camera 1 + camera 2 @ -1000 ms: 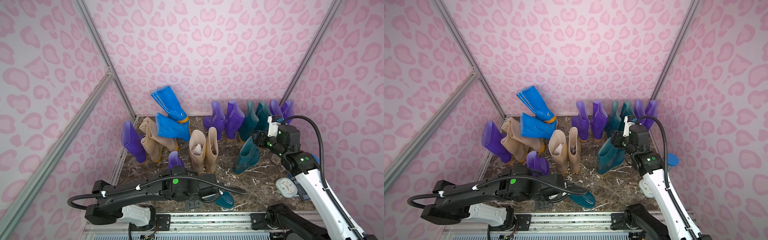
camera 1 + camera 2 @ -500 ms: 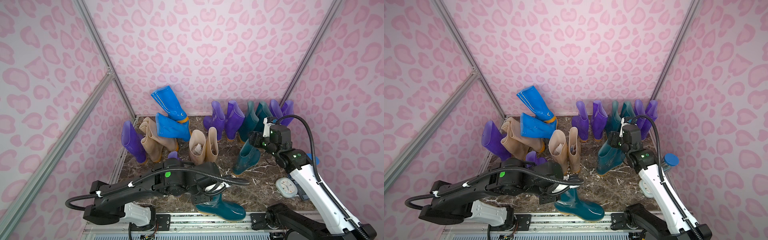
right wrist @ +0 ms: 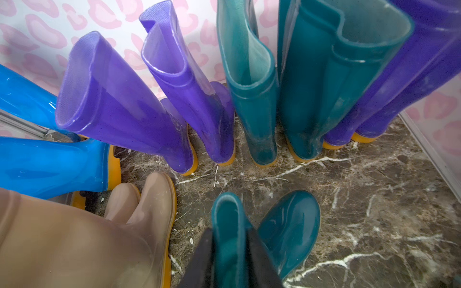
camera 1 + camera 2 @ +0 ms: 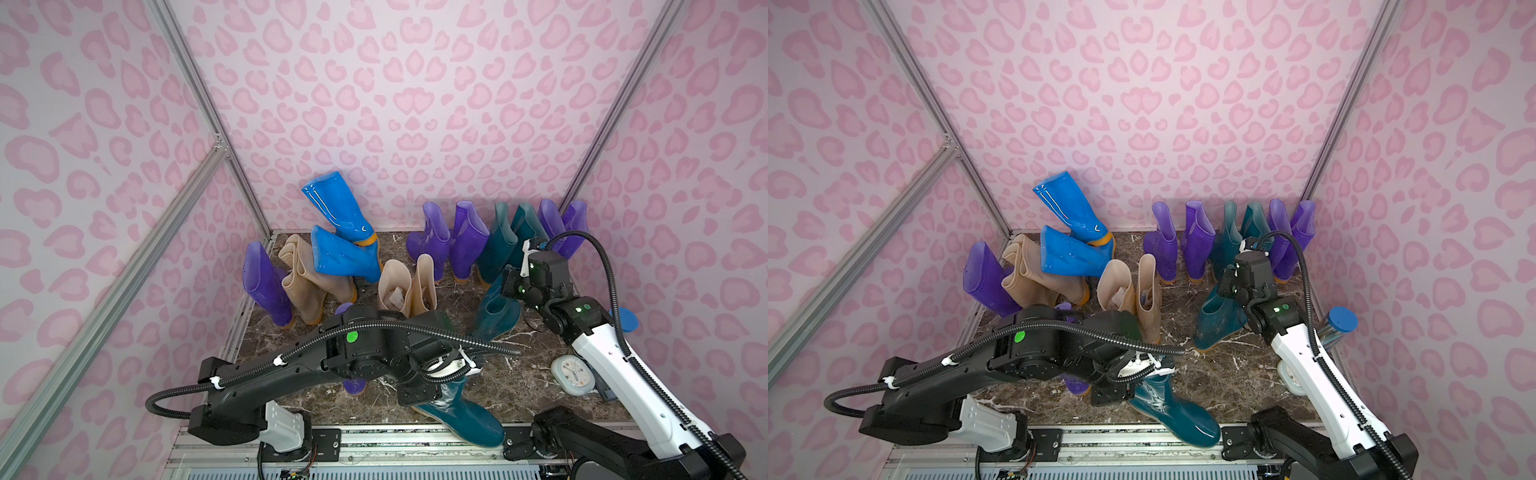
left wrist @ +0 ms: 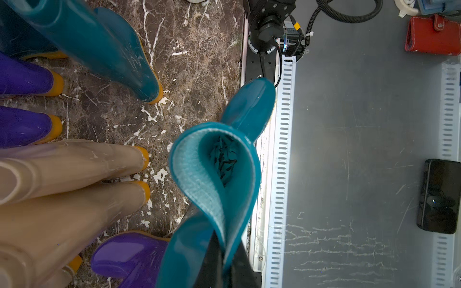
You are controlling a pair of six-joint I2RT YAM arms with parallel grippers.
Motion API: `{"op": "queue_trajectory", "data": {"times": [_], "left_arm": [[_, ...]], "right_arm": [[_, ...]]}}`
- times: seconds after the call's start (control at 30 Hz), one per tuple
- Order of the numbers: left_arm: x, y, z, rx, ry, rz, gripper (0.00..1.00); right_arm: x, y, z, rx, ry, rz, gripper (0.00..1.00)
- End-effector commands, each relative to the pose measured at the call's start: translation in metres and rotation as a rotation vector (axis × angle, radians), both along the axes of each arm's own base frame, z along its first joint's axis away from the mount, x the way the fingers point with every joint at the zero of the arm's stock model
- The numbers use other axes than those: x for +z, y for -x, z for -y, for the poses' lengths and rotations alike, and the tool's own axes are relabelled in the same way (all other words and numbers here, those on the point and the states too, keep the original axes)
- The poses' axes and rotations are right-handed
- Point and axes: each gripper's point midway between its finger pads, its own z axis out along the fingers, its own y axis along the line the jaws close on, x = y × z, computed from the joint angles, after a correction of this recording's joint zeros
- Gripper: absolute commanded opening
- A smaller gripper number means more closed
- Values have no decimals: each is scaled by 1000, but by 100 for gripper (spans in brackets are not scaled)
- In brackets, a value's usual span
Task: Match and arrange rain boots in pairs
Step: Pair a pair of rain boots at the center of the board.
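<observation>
My left gripper (image 5: pixel 224 264) is shut on the shaft rim of a dark teal rain boot (image 4: pixel 461 415), which hangs toe-out over the floor's front edge. My right gripper (image 3: pixel 230 256) is shut on the shaft rim of another teal boot (image 4: pixel 496 316) standing at mid right. Along the back wall stand a purple pair (image 4: pixel 451 241), a teal pair (image 4: pixel 509 235) and a purple pair (image 4: pixel 567 224). Two bright blue boots (image 4: pixel 345 257) lie stacked on a beige pair (image 4: pixel 307 286). A second beige pair (image 4: pixel 407 286) stands in the centre. Single purple boots stand at the left (image 4: pixel 266 286) and under my left arm (image 4: pixel 353 384).
A white clock (image 4: pixel 573 374) and a blue-capped cylinder (image 4: pixel 623 324) sit by the right wall. Pink patterned walls close three sides. A metal rail (image 4: pixel 374 440) runs along the front. In the left wrist view a red wallet (image 5: pixel 434 35) and a black phone (image 5: pixel 439 197) lie below.
The left arm raised the teal boot from the floor and swung it out over the front edge. The right gripper moved to the standing teal boot and shut on its shaft.
</observation>
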Motion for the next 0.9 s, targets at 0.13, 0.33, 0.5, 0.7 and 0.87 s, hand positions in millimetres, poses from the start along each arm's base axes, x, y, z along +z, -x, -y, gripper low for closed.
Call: {"op": "queue_trajectory", "data": {"times": [0.13, 0.33, 0.5, 0.7, 0.87], "left_arm": [[36, -17, 27, 91, 129, -48, 2], [31, -49, 43, 310, 89, -151, 2], [18, -53, 40, 359, 36, -212, 2], [18, -56, 40, 418, 50, -264, 2], [14, -62, 63, 493, 112, -337, 2]], "right_arm": [[7, 6, 30, -12, 99, 9, 0], [12, 17, 42, 23, 125, 28, 0], [14, 22, 58, 3, 149, 44, 0], [25, 24, 70, -28, 176, 81, 0], [23, 24, 65, -8, 153, 93, 0]]}}
